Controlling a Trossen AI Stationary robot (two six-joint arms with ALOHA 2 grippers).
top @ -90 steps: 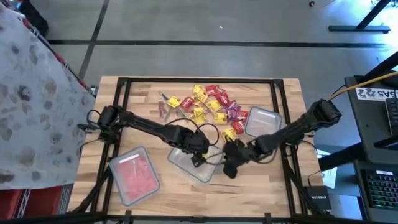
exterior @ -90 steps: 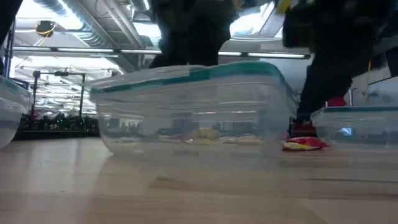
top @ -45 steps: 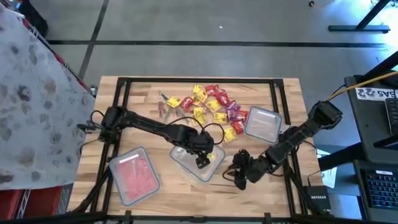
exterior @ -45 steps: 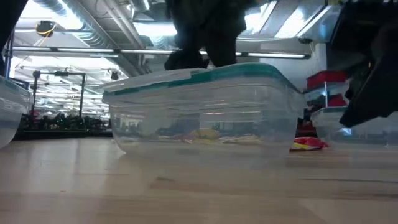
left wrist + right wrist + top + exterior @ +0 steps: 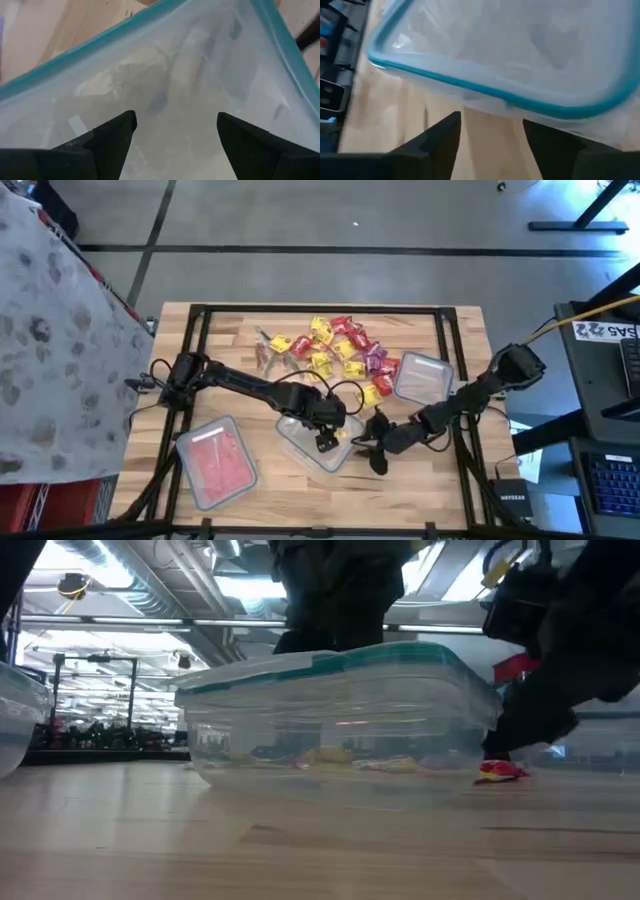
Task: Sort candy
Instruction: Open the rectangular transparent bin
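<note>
The candy (image 5: 335,345) lies in a loose heap of red, yellow and purple pieces on the far middle of the table. A clear teal-rimmed container (image 5: 290,442) stands near the middle, with nothing in it. My left gripper (image 5: 325,440) is open and is above this container (image 5: 280,40). My right gripper (image 5: 372,452) is open just outside the container's right rim (image 5: 485,90). One red-yellow piece (image 5: 500,771) lies on the table to the right of it. My left gripper has its open fingers (image 5: 112,132) pointing down over the top of the middle container. Whether they touch it, I cannot tell.
A second container (image 5: 185,445) holding pink candy stands at the near left. A third container (image 5: 422,377) stands right of the heap. A black frame (image 5: 445,330) runs along the table's edges. Bare wood lies along the near edge.
My right gripper has swung toward the near edge and then back toward the middle container's right side. My left gripper has shifted a little toward the right and near edges, over the container. In the low view the container has slid slightly to the right.
</note>
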